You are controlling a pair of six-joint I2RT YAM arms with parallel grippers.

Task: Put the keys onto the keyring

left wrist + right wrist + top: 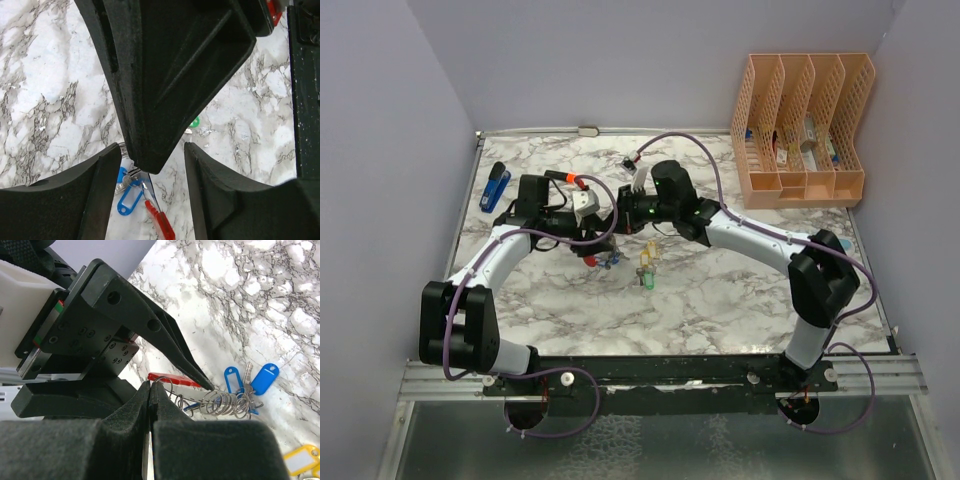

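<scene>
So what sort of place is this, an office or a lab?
Likely a robot test booth dressed as a desk: plain walls box in a marble-look table, with a file rack and a stapler on it.

A white tabletop (750, 300) with grey marble veins lies under the fingers (215, 450) and spreads out on every side of them. Plain pale lilac walls close it in: a back wall (620, 60) beyond the fingers, a left wall (380, 150) and a right wall (925, 150). A peach file rack (805, 130) stands beyond the fingers to their right, in the back corner. Nearer than the fingers, a metal rail (670, 372) edges the table. The light is soft and even.
</scene>
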